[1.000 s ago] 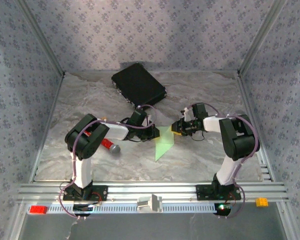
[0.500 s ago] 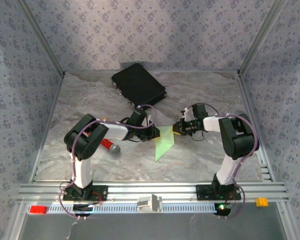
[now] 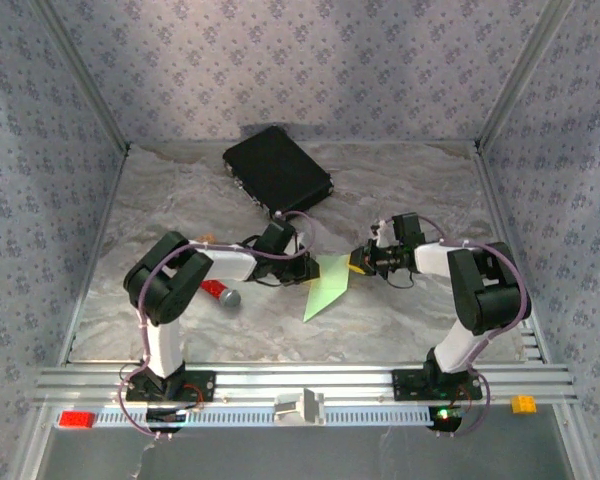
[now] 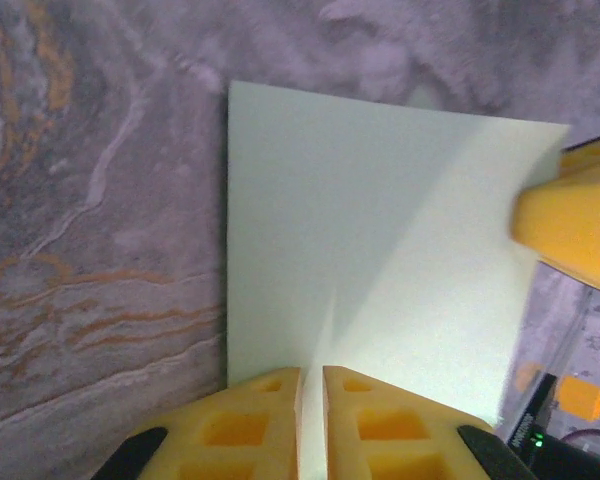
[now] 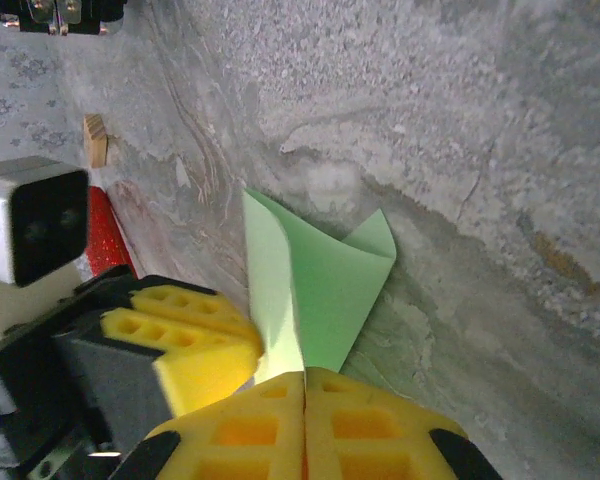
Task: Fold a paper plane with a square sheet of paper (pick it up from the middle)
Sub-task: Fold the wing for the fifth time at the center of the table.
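Note:
The square sheet of paper point(image 3: 325, 290) is light green and bent into a triangular shape, pointing toward the near edge of the table's middle. My left gripper point(image 3: 306, 268) holds its left edge. In the left wrist view the pale sheet point(image 4: 380, 220) runs into the narrow slit of that gripper point(image 4: 312, 372). My right gripper point(image 3: 358, 264) is shut on the sheet's right corner. In the right wrist view the creased green paper point(image 5: 345, 290) rises from the closed gripper point(image 5: 304, 375), with the left gripper's yellow fingers point(image 5: 180, 340) beside it.
A black rectangular case point(image 3: 277, 168) lies at the back of the marble table point(image 3: 400, 190). A red-handled tool with a grey head point(image 3: 218, 292) lies under the left arm. A small wooden block point(image 5: 96, 139) sits farther off. Small bricks point(image 3: 77, 419) rest on the front rail.
Both grippers have risen slightly with the paper. The sheet's lower tip has shifted a little left, and the right arm's elbow has moved right.

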{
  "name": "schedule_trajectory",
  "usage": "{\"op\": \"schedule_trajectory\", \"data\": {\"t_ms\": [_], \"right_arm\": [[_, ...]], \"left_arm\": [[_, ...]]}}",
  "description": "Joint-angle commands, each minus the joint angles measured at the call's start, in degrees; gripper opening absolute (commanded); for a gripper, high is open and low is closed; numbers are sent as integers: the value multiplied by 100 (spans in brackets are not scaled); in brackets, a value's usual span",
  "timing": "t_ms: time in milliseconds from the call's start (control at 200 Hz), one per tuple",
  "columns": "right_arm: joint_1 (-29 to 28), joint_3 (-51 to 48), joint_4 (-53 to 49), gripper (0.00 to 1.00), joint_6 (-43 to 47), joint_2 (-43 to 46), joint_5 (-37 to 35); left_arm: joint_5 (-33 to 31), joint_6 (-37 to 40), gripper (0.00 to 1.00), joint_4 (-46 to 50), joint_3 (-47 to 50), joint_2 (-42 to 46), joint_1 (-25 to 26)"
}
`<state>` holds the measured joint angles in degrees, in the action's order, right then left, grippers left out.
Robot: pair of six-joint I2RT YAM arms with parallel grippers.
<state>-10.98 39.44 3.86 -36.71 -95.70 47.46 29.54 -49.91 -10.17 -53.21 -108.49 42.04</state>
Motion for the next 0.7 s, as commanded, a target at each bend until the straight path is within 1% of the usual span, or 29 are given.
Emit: {"op": "schedule_trajectory", "data": {"t_ms": [0, 110, 220, 325, 435, 695], "right_arm": [[42, -85, 124, 9, -201, 141, 202], [36, -139, 203, 12, -226, 134, 248], [35, -258, 498, 17, -333, 100, 391], [26, -387, 716, 20, -390, 123, 439], [10, -436, 704, 25, -329, 139, 389], [-11, -384, 529, 30, -10, 88, 263]], "left_arm": [[-125, 119, 12, 245, -172, -224, 50], [-172, 104, 11, 253, -126, -280, 60], [-185, 87, 10, 229, -79, -291, 66], [-147, 47, 10, 139, -49, -318, 60], [-85, -30, 10, -2, -23, -338, 60], [55, -158, 9, -275, 77, -353, 19]]}}
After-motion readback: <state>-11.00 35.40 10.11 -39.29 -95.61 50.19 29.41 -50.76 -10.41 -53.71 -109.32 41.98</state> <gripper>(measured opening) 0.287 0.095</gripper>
